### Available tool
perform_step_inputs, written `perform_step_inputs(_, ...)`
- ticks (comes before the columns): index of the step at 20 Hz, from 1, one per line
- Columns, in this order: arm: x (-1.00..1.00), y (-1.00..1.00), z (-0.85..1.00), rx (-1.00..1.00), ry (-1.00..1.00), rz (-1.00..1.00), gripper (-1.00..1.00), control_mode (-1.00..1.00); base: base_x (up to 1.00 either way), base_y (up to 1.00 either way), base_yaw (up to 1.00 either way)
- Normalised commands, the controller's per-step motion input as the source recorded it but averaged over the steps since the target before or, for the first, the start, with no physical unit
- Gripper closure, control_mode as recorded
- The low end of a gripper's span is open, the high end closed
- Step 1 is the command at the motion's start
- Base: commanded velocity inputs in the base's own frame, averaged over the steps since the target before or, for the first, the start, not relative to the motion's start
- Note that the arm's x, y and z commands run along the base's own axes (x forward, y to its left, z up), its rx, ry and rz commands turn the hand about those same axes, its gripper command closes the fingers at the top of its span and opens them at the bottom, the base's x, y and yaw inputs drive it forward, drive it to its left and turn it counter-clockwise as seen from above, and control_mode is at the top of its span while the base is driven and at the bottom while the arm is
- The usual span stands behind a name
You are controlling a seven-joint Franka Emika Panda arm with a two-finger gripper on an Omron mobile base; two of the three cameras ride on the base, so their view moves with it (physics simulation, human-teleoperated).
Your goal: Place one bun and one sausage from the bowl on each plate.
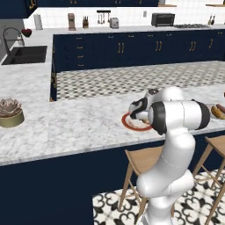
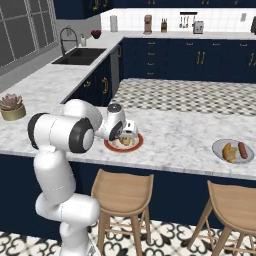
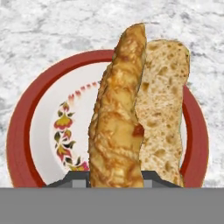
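My gripper (image 3: 114, 178) is shut on a long golden-brown bun (image 3: 118, 118), holding it end-up just above the red-rimmed plate (image 3: 26, 118) with a pale centre. The bun's pale speckled cut side shows right beside the crust. From the base, the gripper (image 1: 139, 117) (image 2: 128, 140) hangs low over this plate (image 1: 126, 123) (image 2: 138, 145) near the counter's front edge. Farther right sits the grey plate (image 2: 218, 149), carrying a yellow-brown bun (image 2: 229, 152) and a red sausage (image 2: 243, 149). The bowl is out of view.
A potted succulent (image 1: 9, 112) (image 2: 11, 106) stands on the counter to the left. Wooden stools (image 2: 122, 187) (image 2: 235, 200) are tucked under the counter's front edge. A sink (image 2: 80, 55) lies in the left counter run.
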Motion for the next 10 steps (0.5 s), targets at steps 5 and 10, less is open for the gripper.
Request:
perform_step_inputs(5, 0.18, -0.14, -0.34, 0.03, 0.00, 0.00, 1.00, -1.00, 0.00, 0.00, 0.00)
perform_step_inputs(10, 0.04, 0.00, -0.16, 0.00, 0.00, 0.00, -1.00, -1.00, 0.00, 0.00, 0.00)
